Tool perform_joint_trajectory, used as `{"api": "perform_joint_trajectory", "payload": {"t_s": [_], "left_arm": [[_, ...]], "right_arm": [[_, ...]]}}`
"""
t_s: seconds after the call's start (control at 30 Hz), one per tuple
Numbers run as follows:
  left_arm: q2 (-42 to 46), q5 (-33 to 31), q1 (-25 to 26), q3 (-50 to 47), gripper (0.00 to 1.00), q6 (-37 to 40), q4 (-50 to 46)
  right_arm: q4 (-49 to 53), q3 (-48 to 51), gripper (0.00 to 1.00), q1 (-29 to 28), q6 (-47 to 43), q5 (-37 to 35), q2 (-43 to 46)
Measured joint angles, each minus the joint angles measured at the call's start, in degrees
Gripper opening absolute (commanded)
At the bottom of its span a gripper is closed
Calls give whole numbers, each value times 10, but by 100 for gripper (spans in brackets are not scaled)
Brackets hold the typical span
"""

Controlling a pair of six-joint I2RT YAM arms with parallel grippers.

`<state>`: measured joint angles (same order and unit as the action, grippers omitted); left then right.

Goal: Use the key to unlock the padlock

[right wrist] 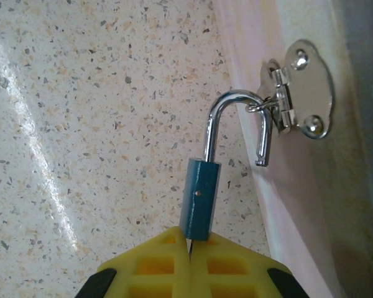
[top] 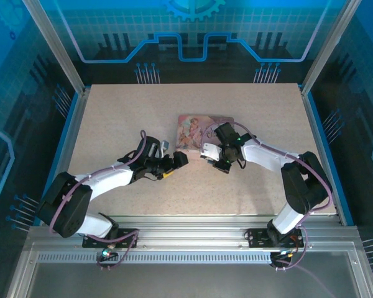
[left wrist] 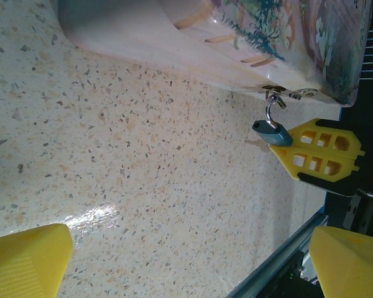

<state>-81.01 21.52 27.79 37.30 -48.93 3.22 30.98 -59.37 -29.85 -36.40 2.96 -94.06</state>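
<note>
At the side wall of the pink tin (left wrist: 174, 37), the right tool (right wrist: 189, 239) is clamped on the key in the bottom end of one small blue padlock (right wrist: 199, 198). The silver shackle (right wrist: 227, 102) stands open, its free end out of the body, and it is hooked through the ring of the tin's metal hasp (right wrist: 301, 93). The keyhole end is just beyond the yellow fingertips (right wrist: 155, 273), and a sliver of the key shows between them. The left tool (left wrist: 189, 261) hangs close by, low over the speckled table (top: 112, 124), its jaws spread wide and empty.

As I judge the risk, a pull at the wrong angle could snag the shackle in the ring and drag the light tin. The narrow grip could also slip off the key.

By count there are two tools, one padlock, one key, one tin and one hasp.
</note>
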Motion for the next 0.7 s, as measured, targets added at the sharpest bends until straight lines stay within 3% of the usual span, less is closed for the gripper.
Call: {"api": "perform_joint_trajectory", "payload": {"t_s": [0.7], "left_arm": [[1,4,-1,-4,99,0,0]], "right_arm": [[-21,-19,4,-2,-92,30,-10]]}}
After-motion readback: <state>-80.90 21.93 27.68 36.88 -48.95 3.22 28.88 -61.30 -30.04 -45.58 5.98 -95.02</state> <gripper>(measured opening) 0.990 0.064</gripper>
